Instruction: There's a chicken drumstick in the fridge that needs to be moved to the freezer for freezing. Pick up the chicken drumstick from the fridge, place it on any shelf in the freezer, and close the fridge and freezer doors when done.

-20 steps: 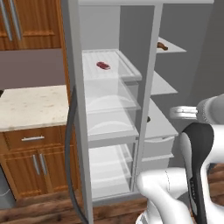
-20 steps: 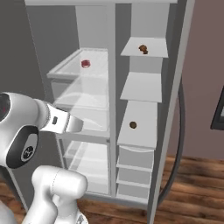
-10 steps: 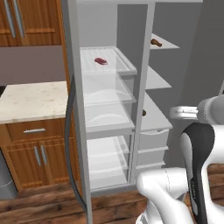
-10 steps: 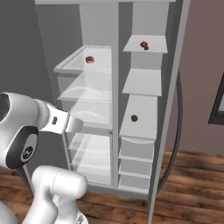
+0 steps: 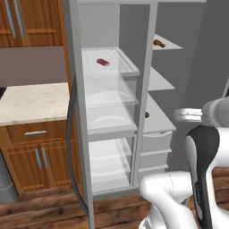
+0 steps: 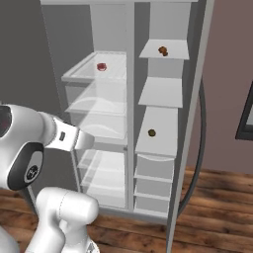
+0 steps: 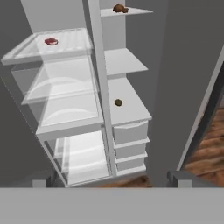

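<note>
Pincer (image 7: 110,180) is apart, nothing between the tips, nothing touching them. It's backed well off from the cabinet and looks straight into both open compartments. Chicken drumstick (image 7: 120,8) is well ahead of the pincer, high up and just right of its centreline. It lies on the top white shelf (image 7: 135,11) of the freezer (image 7: 131,65); from the left base camera it reads as a dark brown club shape (image 5: 159,43) near that shelf's front edge. Two shelves lower, ahead of the pincer and near its centreline, a small brown lump (image 7: 118,103) sits on the white shelf just over the white drawers (image 7: 131,142); I can't tell what it is. Fridge (image 7: 65,96) is ahead and left of the pincer, with a red meat slab (image 7: 51,41) on its top clear shelf. Both doors stand open: fridge door (image 5: 77,116) swung out on the pincer's left, edge-on to the left camera, freezer door (image 7: 188,78) close along the pincer's right.
</note>
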### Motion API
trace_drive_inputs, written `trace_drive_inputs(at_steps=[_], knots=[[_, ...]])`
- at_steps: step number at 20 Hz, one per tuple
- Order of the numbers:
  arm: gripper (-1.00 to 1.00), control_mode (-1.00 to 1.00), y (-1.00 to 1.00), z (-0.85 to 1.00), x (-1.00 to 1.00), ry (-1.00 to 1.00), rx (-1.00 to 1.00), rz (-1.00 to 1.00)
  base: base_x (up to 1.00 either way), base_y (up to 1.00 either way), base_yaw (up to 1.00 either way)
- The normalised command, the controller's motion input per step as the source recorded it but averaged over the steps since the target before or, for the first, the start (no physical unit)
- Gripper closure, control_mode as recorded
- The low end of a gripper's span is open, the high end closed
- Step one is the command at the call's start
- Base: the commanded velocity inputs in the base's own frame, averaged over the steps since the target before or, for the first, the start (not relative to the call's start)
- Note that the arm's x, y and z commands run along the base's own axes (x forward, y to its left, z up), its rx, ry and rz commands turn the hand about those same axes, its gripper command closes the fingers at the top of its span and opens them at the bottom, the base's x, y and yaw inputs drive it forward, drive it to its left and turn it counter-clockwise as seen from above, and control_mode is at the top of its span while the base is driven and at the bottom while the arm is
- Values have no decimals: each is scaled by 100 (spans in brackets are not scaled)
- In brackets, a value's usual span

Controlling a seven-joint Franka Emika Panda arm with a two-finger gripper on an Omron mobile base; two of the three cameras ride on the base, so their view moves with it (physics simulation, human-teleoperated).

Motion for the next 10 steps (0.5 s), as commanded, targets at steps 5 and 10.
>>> trace_drive_inputs(at_steps=[5,10], knots=[[-100,-100,-69,0,-12,-6,3,0,0,0,0],[-100,-100,-98,0,-31,-9,4,-1,0,0,0]])
